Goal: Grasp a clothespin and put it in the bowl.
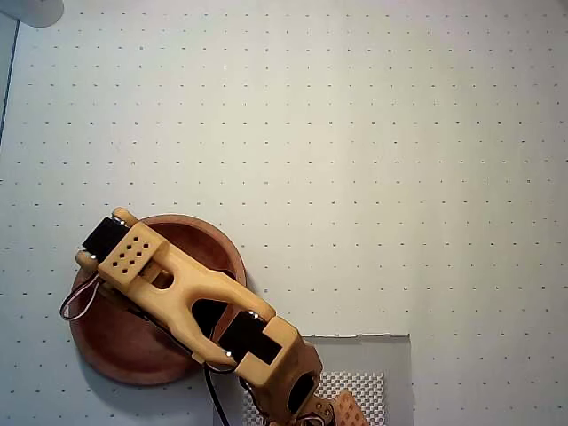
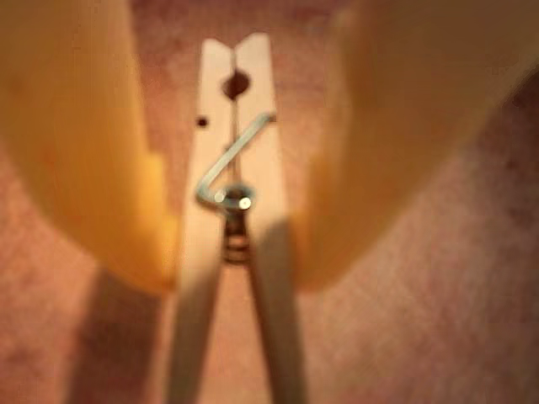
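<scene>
In the wrist view, the pale wooden clothespin (image 2: 253, 160) runs lengthwise between my two yellow fingers, its metal spring in the middle. My gripper (image 2: 236, 278) is shut on the clothespin, with both fingers pressed against its sides. Behind it lies the reddish-brown inside of the bowl (image 2: 438, 320). In the overhead view, the arm reaches left over the round wooden bowl (image 1: 124, 359), and the wrist hides the fingers and the clothespin.
The bowl sits on a white dotted mat (image 1: 355, 133) near the lower left of the overhead view. The arm's base stands on a grey plate (image 1: 390, 355) at the bottom edge. A pale round object (image 1: 31, 11) shows at the top left corner.
</scene>
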Robot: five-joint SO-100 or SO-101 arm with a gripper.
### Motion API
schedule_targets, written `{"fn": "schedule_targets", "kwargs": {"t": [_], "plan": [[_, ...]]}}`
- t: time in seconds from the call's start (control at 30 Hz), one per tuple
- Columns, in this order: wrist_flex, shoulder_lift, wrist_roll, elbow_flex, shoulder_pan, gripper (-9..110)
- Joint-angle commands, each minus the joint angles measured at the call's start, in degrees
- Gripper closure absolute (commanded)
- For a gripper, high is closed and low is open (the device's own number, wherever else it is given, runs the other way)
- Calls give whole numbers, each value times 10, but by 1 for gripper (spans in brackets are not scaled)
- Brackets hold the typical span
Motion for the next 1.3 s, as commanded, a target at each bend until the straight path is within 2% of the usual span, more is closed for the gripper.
{"fn": "schedule_targets", "kwargs": {"t": [0.0, 0.33, 0.7, 1.17, 1.27], "plan": [[5, 7, -4, -16, 0, 104], [-42, 4, 3, -8, 4, 104], [-47, 4, -4, -7, 22, 86], [-41, 14, -1, -8, 26, 86], [-40, 14, 1, -9, 26, 89]]}}
